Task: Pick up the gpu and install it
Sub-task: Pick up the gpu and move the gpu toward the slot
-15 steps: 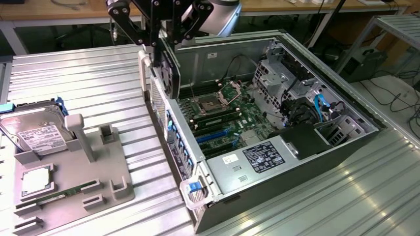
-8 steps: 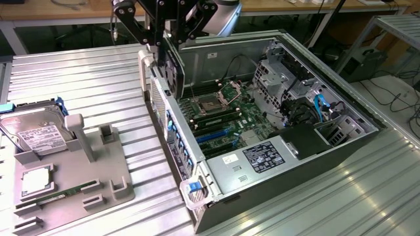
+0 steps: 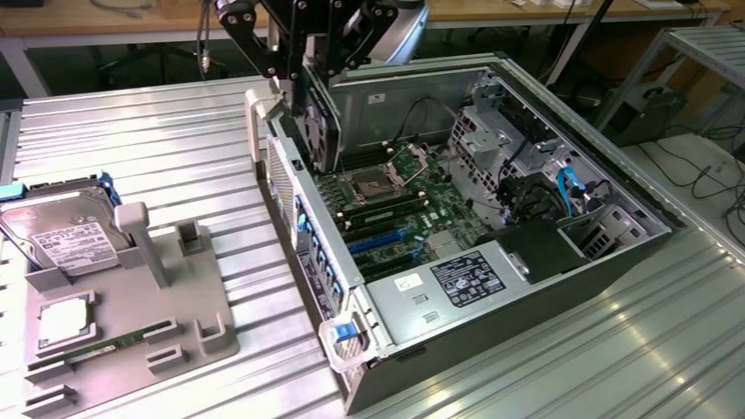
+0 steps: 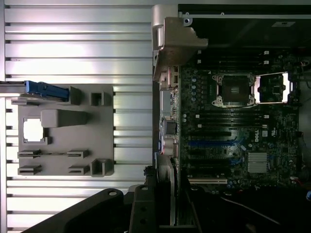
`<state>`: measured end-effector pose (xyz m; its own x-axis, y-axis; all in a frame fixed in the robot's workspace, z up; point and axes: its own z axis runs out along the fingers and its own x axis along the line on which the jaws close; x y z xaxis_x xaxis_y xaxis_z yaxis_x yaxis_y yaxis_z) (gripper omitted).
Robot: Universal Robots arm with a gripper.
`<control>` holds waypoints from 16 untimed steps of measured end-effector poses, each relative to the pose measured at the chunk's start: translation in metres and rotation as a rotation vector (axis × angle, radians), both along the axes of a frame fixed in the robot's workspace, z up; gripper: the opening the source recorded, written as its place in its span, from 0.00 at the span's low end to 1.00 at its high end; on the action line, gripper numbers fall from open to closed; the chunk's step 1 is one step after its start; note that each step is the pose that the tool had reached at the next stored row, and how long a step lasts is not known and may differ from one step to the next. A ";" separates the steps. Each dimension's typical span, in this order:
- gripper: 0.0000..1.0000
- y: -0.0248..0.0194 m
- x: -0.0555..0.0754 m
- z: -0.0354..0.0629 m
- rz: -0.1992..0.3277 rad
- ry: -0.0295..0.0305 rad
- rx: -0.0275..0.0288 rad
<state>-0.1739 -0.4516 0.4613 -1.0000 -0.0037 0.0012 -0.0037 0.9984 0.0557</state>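
The gpu hangs upright and edge-down, a thin dark card over the rear part of the open computer case. My gripper comes down from above, its black fingers shut on the card's top edge. The card's lower edge sits well above the motherboard, near the processor socket and beside the case's rear wall. In the wrist view the gpu shows edge-on beside the gripper, in line with the motherboard's rear edge. Blue expansion slots lie bare beside it.
A grey parts fixture sits on the ribbed metal table at the exterior view's left. It holds a silver hard drive, a square processor and a RAM stick. Drive cages and blue cables fill the case's far side.
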 end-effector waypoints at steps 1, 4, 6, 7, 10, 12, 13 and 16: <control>0.27 0.0000 0.001 0.0000 0.000 0.0000 0.0000; 0.27 0.0000 0.006 0.0000 0.000 0.0000 0.0000; 0.27 0.0000 0.008 0.0000 0.000 0.0000 0.0000; 0.27 0.0000 0.009 0.0000 0.000 0.0000 0.0000; 0.27 0.0000 0.013 0.0000 0.000 0.0000 0.0000; 0.27 0.0000 0.016 0.0000 0.000 0.0000 0.0000; 0.27 0.0000 0.017 0.0000 0.000 0.0000 0.0000; 0.27 0.0000 0.022 0.0000 0.000 0.0000 0.0000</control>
<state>-0.1515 -0.4516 0.4613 -1.0000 -0.0037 0.0011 -0.0037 0.9984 0.0557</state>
